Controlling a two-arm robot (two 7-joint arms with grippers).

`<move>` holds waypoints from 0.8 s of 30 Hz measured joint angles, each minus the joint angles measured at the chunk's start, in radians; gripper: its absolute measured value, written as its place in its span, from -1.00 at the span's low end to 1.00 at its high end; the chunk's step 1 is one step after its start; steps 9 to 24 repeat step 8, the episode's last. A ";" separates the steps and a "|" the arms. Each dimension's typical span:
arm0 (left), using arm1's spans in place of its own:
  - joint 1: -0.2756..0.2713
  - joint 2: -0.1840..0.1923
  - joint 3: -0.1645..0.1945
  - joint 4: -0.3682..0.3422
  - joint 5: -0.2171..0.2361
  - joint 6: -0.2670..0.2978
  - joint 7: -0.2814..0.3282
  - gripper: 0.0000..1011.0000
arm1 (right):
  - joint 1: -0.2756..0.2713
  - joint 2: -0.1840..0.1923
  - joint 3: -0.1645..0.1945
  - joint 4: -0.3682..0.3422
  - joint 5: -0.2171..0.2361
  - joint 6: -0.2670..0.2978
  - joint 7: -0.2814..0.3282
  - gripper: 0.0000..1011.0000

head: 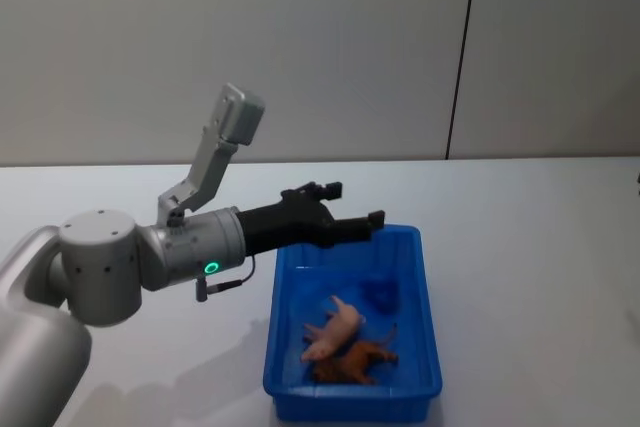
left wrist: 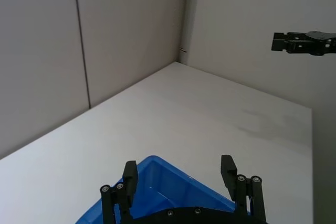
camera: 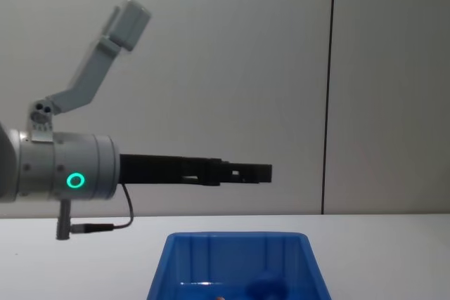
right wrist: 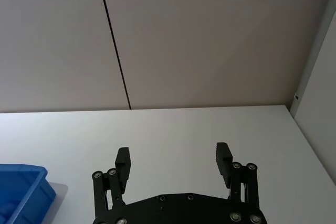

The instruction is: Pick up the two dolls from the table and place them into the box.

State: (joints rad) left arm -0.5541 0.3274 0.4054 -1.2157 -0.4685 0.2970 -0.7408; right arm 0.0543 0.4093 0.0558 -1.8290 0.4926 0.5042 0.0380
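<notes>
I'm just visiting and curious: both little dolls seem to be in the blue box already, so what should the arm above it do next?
Probably draw the left tool back from the box. The pink doll and the brown doll both lie inside, and the tool hangs open and empty over the far rim, so nothing seems left to pick up. The right tool is open too, above the table.

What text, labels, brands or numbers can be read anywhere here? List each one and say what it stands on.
None: no readable word, number or brand appears.
The lit green ring on the left arm is a light, not text.
The blue box, the pink doll and brown doll inside it, and the open left claw carry no markings.
</notes>
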 joint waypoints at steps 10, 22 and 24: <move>0.059 0.037 -0.014 -0.098 -0.023 -0.040 0.129 0.98 | 0.000 0.000 0.000 0.000 0.000 0.000 0.000 0.98; 0.059 0.037 -0.014 -0.098 -0.023 -0.040 0.129 0.98 | 0.000 0.000 0.000 0.000 0.000 0.000 0.000 0.98; 0.059 0.037 -0.014 -0.098 -0.023 -0.040 0.129 0.98 | 0.000 0.000 0.000 0.000 0.000 0.000 0.000 0.98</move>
